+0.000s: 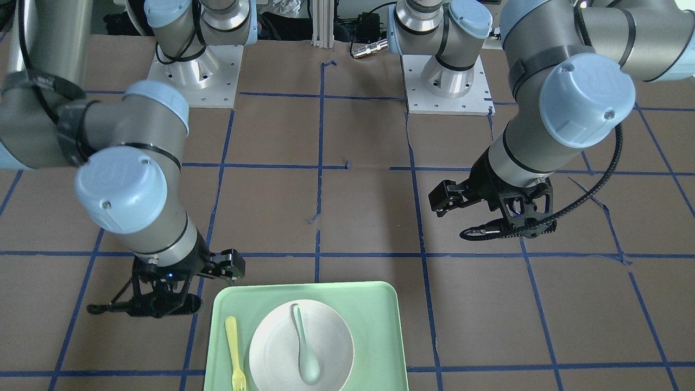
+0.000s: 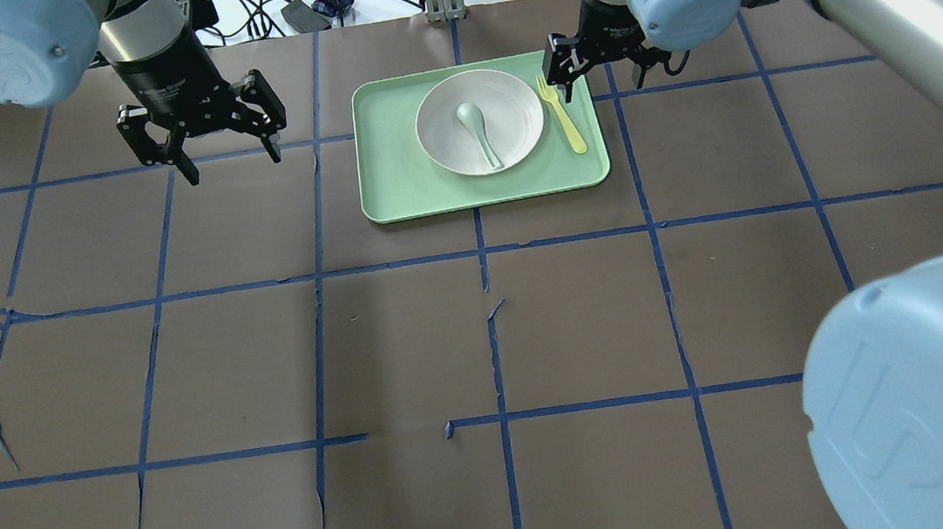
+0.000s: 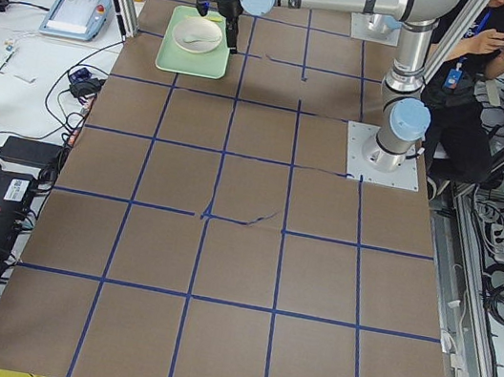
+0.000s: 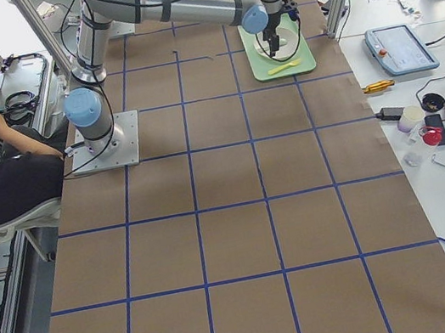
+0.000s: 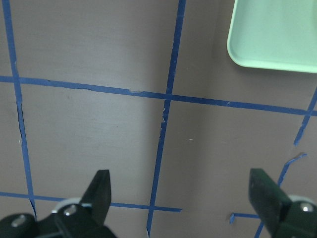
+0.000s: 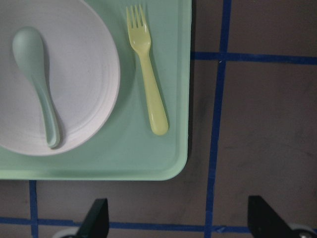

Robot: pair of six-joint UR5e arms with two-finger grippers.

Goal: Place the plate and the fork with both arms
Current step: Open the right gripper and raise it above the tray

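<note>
The off-white plate (image 2: 508,112) sits in the middle of the mint-green tray (image 2: 396,211), with a grey-green spoon (image 2: 480,134) lying in it. The pale-yellow fork (image 2: 563,115) lies on the tray just right of the plate. My right gripper (image 2: 565,84) is open and empty, above the tray's near right corner by the fork's handle end. In the right wrist view the fork (image 6: 147,69), plate (image 6: 84,74) and tray (image 6: 124,163) lie ahead of the open right gripper (image 6: 181,223). My left gripper (image 2: 233,162) is open and empty over bare table left of the tray.
Brown paper with blue tape lines (image 2: 479,250) covers the table. A tray corner (image 5: 267,39) shows at the top right of the left wrist view. The arm bases (image 1: 195,76) stand at the robot's side. A seated operator (image 3: 467,89) is beside the table.
</note>
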